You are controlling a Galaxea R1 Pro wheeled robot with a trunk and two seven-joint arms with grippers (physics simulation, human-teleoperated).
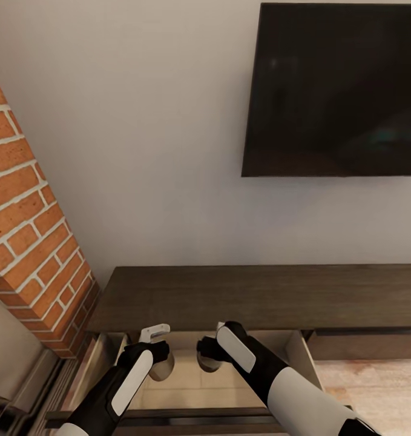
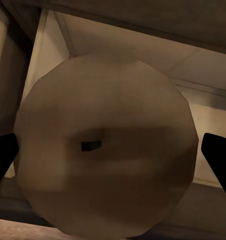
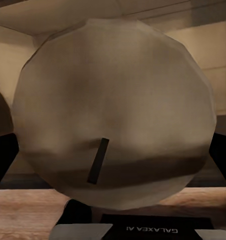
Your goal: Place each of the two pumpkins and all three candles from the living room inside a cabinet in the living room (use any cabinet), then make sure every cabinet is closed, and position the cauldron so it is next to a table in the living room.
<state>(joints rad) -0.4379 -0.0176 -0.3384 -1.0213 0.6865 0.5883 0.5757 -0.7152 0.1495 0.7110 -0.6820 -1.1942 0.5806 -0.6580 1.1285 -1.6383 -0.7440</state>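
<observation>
Stood at the cabinet (image 1: 259, 297), the long dark brown console under a black television (image 1: 338, 91) on the pale wall, with a brick pillar (image 1: 23, 212) just beside its left end. Reached both arms over its open drawer (image 1: 229, 387), pale beige inside and pulled out towards the robot.

Gripped the first candle (image 2: 105, 150) in the left gripper (image 1: 160, 358), above the left part of the drawer. Clamped its dark fingers (image 2: 3, 157) wide apart against opposite sides of the squat cylinder. Faced the flat pale top, with its small dark wick, straight at the left wrist camera, so kept the short axis running along the fingers and down towards the drawer floor.

Gripped the second candle (image 3: 113, 115) likewise in the right gripper (image 1: 208, 358), just beside the first and apart from it, above the middle of the drawer. Pinched with fingers (image 3: 3, 155) set against either flank. Turned its pale top and slanted wick towards the right wrist camera, axis again along the fingers.

Could not tell whether either candle touched the drawer bottom.
</observation>
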